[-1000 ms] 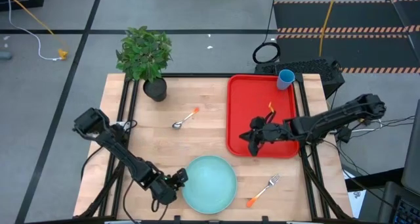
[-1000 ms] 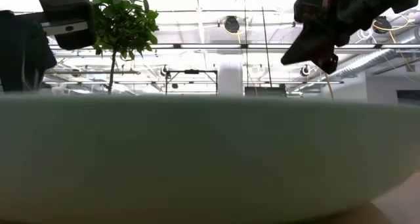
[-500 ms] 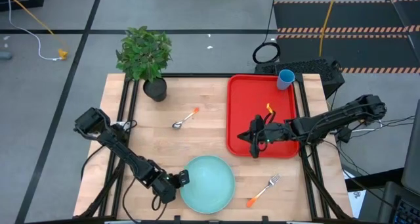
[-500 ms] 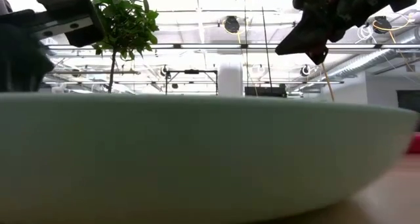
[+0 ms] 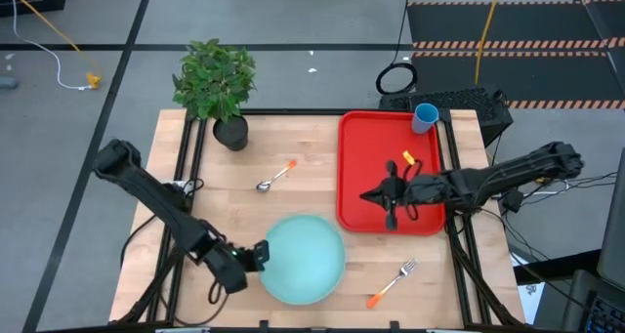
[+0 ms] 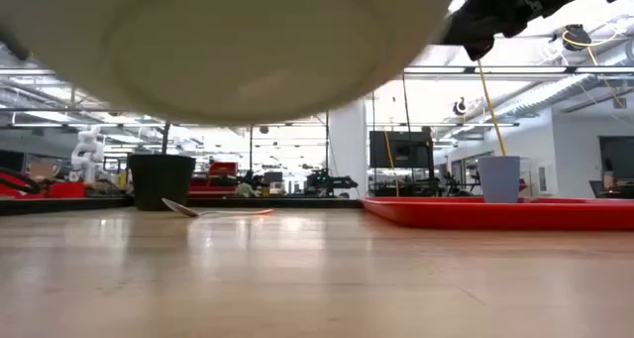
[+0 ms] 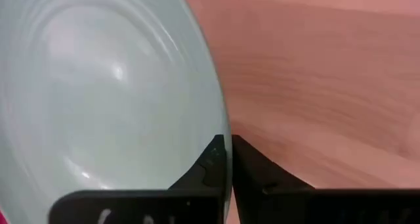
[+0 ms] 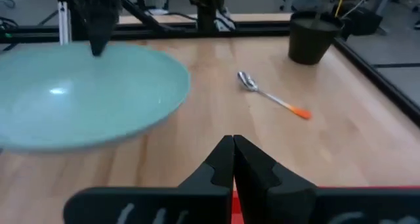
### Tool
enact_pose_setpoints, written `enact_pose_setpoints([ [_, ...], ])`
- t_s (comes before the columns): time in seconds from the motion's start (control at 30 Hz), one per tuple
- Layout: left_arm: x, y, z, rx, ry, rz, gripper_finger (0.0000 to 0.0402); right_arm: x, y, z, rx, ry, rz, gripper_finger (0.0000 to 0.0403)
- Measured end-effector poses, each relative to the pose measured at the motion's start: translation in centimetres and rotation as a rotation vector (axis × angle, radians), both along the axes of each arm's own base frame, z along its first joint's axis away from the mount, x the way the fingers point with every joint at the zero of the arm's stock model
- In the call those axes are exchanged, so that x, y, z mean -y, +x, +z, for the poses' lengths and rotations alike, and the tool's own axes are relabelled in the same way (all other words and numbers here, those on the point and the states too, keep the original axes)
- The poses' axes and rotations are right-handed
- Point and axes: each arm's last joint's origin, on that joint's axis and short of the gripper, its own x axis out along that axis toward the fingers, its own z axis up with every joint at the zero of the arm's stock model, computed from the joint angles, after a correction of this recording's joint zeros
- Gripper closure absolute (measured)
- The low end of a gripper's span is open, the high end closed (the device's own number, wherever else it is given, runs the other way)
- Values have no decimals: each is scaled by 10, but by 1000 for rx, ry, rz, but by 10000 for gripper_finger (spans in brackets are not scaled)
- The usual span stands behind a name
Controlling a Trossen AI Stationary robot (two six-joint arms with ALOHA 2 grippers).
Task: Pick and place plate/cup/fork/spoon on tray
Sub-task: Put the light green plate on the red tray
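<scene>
The left gripper (image 5: 256, 256) had its two dark fingers (image 7: 213, 159) clamped on the rim of the large round pale turquoise plate (image 5: 302, 259), one finger on each face of the edge, as the left wrist view showed plainly. The plate was off the light wooden table (image 5: 293, 201): in the low view its pale underside (image 6: 228, 41) hung above the boards with clear daylight beneath it. From above, it sat near the table's front edge, just left of the big red rectangular plastic tray (image 5: 371, 147), with the gripper at its left rim.

The right gripper (image 5: 389, 195) hovered over the front part of the tray, its fingers (image 8: 233, 159) pressed together on nothing. From the right wrist view the plate (image 8: 85, 102) lay beyond those closed fingers, tilted, with the left arm's gripper (image 8: 97, 17) on its far edge.

The small bright blue cylindrical cup (image 5: 425, 116) stood upright in the tray's far right corner. The small spoon with a silver bowl and orange handle (image 5: 276, 177) lay on the bare wood between the dark-potted green plant (image 5: 217, 84) and the tray, well apart from both grippers. The small orange-handled fork with silver tines (image 5: 392, 281) lay near the front edge, to the right of the plate and just in front of the tray, touching neither.
</scene>
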Motion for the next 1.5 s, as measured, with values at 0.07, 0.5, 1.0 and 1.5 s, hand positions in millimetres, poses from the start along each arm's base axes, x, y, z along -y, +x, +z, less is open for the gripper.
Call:
enact_pose_setpoints([
  [0.07,-5,-2,12,59,-4,25,387,3,-7,3,-5,-5,-7,403],
  [0.5,-60,24,32,187,101,145,390,13,-48,22,53,45,-37,403],
  [1.0,-141,87,21,275,77,326,394,18,-63,33,148,54,-135,403],
  [1.5,-215,197,1,206,157,337,387,19,-62,32,147,59,-171,403],
])
